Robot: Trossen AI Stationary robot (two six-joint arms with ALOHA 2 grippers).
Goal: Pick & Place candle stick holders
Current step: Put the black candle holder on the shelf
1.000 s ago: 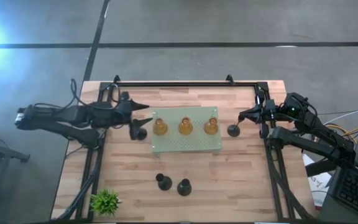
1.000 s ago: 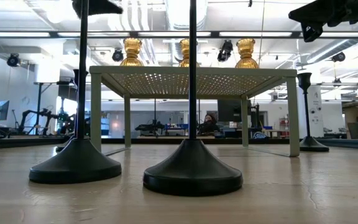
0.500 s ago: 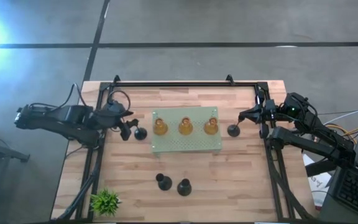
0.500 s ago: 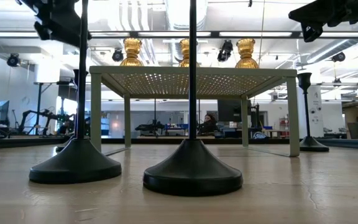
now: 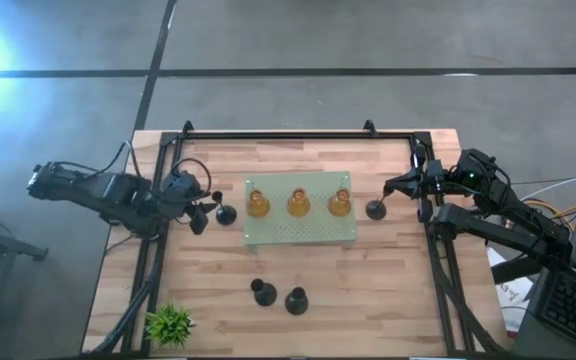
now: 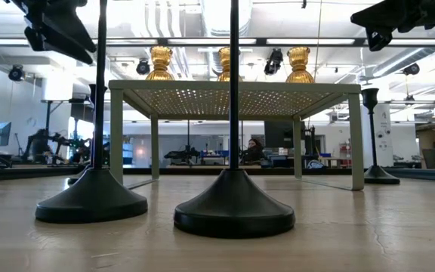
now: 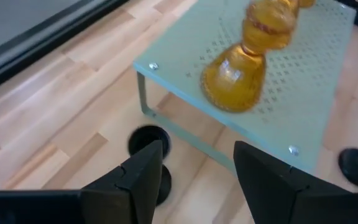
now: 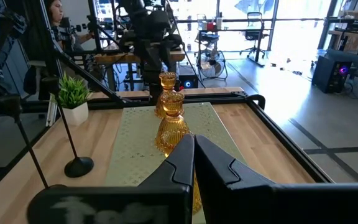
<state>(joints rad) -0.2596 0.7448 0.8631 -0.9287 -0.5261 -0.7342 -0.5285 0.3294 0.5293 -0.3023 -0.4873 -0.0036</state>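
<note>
Amber glass marks three of the candle stick holders [image 5: 298,204], squat and ribbed, standing in a row along the far half of the pale green perforated board [image 5: 302,232], which sits raised on legs near the middle of the table [image 5: 398,290]. That row looks like a finished placement, each one upright and evenly spaced.

Four black holders, round-based with thin upright stems, are on the wood: one [image 5: 226,214] just beside the board's left edge, one [image 5: 375,209] just beside its right edge, and a pair [image 5: 279,296] close together toward the table's near edge. A small green plant [image 5: 170,324] sits at the near left corner.

At the table's left edge the left gripper [image 5: 200,213] is near the left black holder without touching it; its wrist view shows the fingers [image 7: 146,168] spread wide with nothing between them, the holder's base showing below. It appears either poised to take that holder or just clear of it.

By the table's right edge the right gripper [image 5: 393,186] waits near the right-hand black holder, its fingers [image 8: 188,158] pressed together and empty.
</note>
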